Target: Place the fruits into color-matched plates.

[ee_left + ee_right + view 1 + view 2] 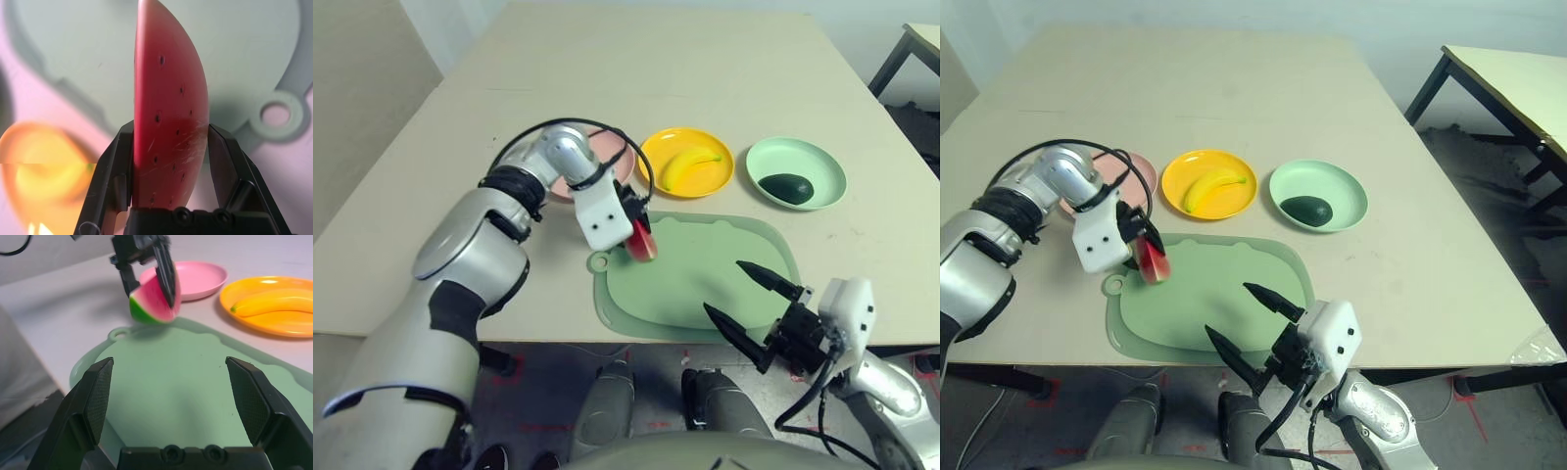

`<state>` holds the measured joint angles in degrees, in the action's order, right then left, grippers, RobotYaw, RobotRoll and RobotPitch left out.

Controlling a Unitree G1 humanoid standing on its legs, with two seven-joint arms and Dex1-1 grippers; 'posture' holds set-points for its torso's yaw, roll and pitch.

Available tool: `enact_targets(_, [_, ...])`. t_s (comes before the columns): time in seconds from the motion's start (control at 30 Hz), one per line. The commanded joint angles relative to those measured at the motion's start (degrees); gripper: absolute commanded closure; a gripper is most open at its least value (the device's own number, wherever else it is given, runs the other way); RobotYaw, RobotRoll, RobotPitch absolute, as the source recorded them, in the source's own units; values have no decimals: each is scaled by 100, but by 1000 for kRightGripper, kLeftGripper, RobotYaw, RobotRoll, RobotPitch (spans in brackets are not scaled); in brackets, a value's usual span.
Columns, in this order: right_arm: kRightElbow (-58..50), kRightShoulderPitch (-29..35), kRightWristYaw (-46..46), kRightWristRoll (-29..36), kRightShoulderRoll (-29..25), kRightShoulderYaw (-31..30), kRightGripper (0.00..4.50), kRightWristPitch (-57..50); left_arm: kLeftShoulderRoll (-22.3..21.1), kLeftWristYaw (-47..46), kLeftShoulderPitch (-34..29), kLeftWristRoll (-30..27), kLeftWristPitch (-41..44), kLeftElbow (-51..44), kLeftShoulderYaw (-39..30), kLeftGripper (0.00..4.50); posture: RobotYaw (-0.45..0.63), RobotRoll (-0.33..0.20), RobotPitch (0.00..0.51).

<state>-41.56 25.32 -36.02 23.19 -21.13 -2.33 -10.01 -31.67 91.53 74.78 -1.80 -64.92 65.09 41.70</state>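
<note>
Your left gripper clamps the red plastic watermelon wedge above the pale green mat's tab corner; your right gripper is spread wide, empty

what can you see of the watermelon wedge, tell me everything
The watermelon wedge is a toy-like slice, glossy as plastic, with red flesh dotted by small dark seeds, a thin pale band and a green rind. The left hand is shut on its flat faces, one black finger on each side. It hangs rind down, above the pale green mat's corner by the hole tab, near the pink plate.
</note>
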Motion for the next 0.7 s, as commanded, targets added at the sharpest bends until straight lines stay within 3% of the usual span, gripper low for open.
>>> enact_targets(0.03, [-222,167,279,51,89,-76,0,-55,-290,-403,119,569,271,372,-352,2167,93,0,142])
enact_targets(0.23, [-321,302,572,50,200,-181,0,-40,-695,-2002,128,1918,853,688,-399,2167,89,0,138])
enact_targets(0.43, [-320,328,720,4,233,-295,0,21,-692,-3736,34,3070,1750,952,-318,2167,95,0,131])
enact_targets(0.7, [-366,383,740,18,146,-323,0,6,-399,-5204,3,3824,2642,1210,-318,2167,101,0,133])
